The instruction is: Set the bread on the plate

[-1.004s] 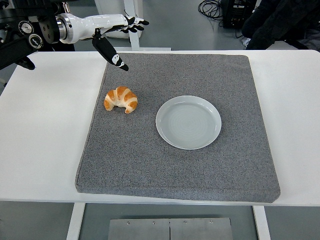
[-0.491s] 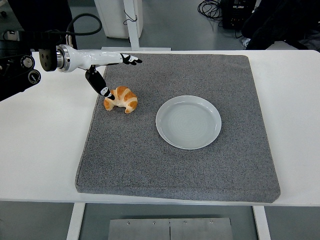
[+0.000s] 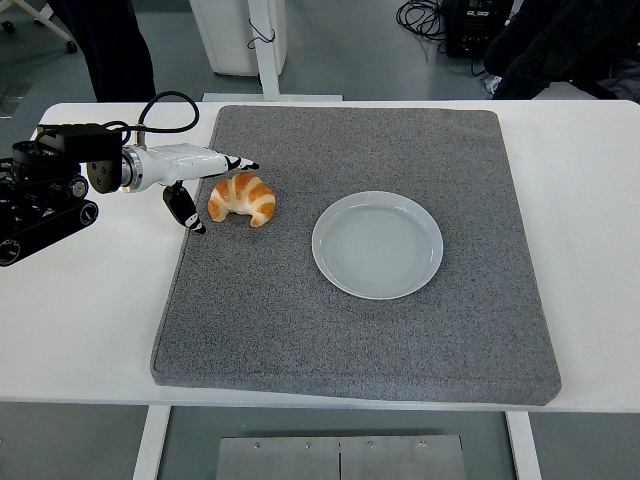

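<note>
Counter (image 3: 90,330): white, spans the full width of the head view, near edge along the bottom. Grey pad (image 3: 340,320) covers most of its middle, roughly square, textured surface. Dark trouser legs of a person (image 3: 115,45) show at top left beyond the counter's far edge.

Left arm (image 3: 45,195): black, enters from the left edge, lies low over the bare counter left of the pad.

Plate (image 3: 377,244): pale, round, sits on the pad right of centre, nothing on it.

Left hand (image 3: 185,175): white shell with black tips, at the pad's left edge, just beside the bread. Fingers apart, holding nothing: upper fingers (image 3: 238,163) point right just above the bread's far side, thumb (image 3: 186,208) hangs down to the bread's left. Contact with the bread cannot be told.

Bread (image 3: 242,198): golden croissant, on the pad near its left edge, well apart from the plate.
</note>
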`<state>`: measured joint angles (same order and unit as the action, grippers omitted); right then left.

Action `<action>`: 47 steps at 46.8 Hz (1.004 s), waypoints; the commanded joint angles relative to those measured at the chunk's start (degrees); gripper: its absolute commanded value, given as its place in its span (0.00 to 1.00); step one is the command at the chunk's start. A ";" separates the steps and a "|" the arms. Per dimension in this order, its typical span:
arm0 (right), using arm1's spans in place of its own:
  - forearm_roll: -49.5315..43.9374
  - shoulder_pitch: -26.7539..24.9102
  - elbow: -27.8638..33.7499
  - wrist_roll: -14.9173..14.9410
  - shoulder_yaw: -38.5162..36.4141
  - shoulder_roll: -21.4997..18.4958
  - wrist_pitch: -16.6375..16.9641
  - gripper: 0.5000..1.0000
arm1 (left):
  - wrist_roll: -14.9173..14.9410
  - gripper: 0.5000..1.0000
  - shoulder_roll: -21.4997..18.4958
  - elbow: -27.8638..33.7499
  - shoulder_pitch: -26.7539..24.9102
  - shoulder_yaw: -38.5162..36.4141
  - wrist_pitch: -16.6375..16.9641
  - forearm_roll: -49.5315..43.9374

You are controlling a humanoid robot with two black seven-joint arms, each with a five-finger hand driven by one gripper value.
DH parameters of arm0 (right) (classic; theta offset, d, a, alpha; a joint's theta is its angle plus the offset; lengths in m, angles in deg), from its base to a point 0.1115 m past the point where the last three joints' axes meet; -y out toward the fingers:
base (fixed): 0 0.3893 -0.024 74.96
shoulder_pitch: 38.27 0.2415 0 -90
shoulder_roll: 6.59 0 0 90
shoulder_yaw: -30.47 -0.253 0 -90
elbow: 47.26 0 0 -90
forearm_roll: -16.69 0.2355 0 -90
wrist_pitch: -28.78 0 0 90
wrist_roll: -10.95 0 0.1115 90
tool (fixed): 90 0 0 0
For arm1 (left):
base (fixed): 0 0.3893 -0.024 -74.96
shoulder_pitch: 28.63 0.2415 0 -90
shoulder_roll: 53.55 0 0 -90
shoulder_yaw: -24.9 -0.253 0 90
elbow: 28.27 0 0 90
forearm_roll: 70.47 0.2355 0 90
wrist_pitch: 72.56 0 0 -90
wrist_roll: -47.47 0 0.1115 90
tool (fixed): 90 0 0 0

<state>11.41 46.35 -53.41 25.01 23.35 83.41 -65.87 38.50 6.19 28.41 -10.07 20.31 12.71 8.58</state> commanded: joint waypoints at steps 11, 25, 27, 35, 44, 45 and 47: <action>0.00 0.02 0.00 0.00 0.00 0.00 0.00 1.00 | -0.26 0.99 2.57 -1.91 -0.19 0.47 1.48 -3.81; 0.00 0.02 0.00 0.00 0.00 0.00 0.00 1.00 | -2.02 0.99 7.93 -8.60 0.51 -0.06 4.38 -3.90; 0.00 0.02 0.00 0.00 0.00 0.00 0.00 1.00 | -2.63 0.99 8.11 -8.77 0.51 -0.06 4.65 -3.90; 0.00 0.02 0.00 0.00 0.00 0.00 0.00 1.00 | -2.99 0.99 8.81 -8.86 1.04 -0.15 5.26 -3.73; 0.00 0.02 0.00 0.00 0.00 0.00 0.00 1.00 | -2.99 0.99 9.42 -9.21 1.66 -0.50 5.96 -3.64; 0.00 0.02 0.00 0.00 0.00 0.00 0.00 1.00 | -2.99 0.99 9.77 -9.56 1.74 -0.85 6.31 -3.64; 0.00 0.02 0.00 0.00 0.00 0.00 0.00 1.00 | -3.07 0.98 10.39 -10.61 1.92 -1.73 7.28 -3.72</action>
<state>11.41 46.37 -53.41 25.01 23.35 83.41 -65.87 35.51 15.74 19.08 -8.38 19.69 18.82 4.94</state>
